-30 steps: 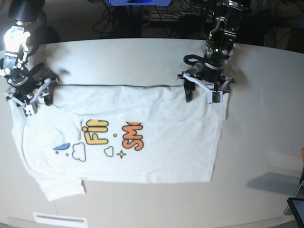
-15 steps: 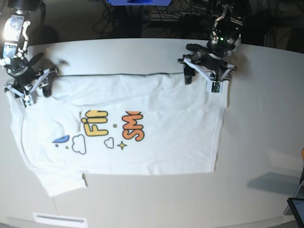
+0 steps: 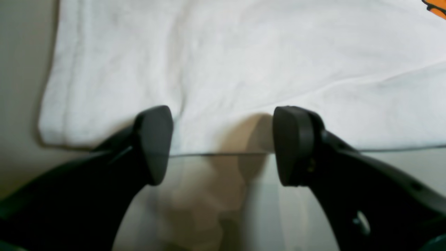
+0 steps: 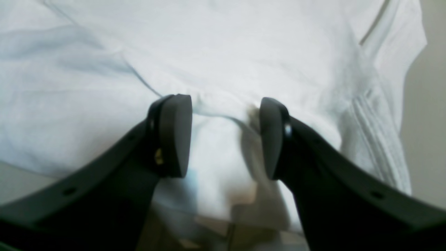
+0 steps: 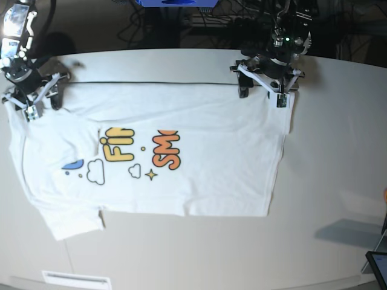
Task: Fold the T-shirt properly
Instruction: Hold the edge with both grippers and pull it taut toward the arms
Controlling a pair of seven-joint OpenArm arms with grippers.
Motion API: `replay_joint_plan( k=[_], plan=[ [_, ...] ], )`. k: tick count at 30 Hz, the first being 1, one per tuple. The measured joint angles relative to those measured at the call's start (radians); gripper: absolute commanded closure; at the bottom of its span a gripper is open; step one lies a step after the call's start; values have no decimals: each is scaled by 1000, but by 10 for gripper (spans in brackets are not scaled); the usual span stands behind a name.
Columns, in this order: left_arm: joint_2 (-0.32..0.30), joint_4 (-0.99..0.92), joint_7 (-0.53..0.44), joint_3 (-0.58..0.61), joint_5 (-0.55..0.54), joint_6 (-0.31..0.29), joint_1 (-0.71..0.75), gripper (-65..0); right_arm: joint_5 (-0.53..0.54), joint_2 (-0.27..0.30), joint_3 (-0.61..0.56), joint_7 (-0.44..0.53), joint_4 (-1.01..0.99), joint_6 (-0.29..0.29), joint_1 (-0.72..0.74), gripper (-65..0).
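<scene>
Two spread hands, left hand (image 5: 262, 92) and right hand (image 5: 37, 105), flank the T-shirt (image 5: 181, 151) on a pale bench (image 5: 338, 151); dark cables behind.

Matt white cloth T-shirt (image 5: 199, 151)

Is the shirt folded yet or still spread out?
Partly folded: the T-shirt lies flat, its top edge doubled over, cutting off the lettering.

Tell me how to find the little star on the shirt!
Look at the big white T-shirt spread flat on the pale table. Find the yellow and orange cartoon letters printed near its middle, then look just below them. The little star is yellow with four points, sitting right of the small white cloud, the only pointy shape there.
</scene>
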Motion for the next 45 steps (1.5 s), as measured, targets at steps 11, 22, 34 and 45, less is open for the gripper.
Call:
replay_joint_plan(
  k=[11,22,34,45],
  plan=[
    [3,70,20,-5,13,7,97,-443,4,0,0,7,1,-1,-10,-305],
    [57,116,56,-6,-9,13,3,-286,7,1,0,7,3,-3,-13,-305],
    [67,79,238,-124,-9,114,-188,-289,8,3,0,6,3,0,-13,-305],
    [69,-42,276,-120,-8,111,-208,-289,7,3,0,5,3,-1,-13,-306]
  ],
)
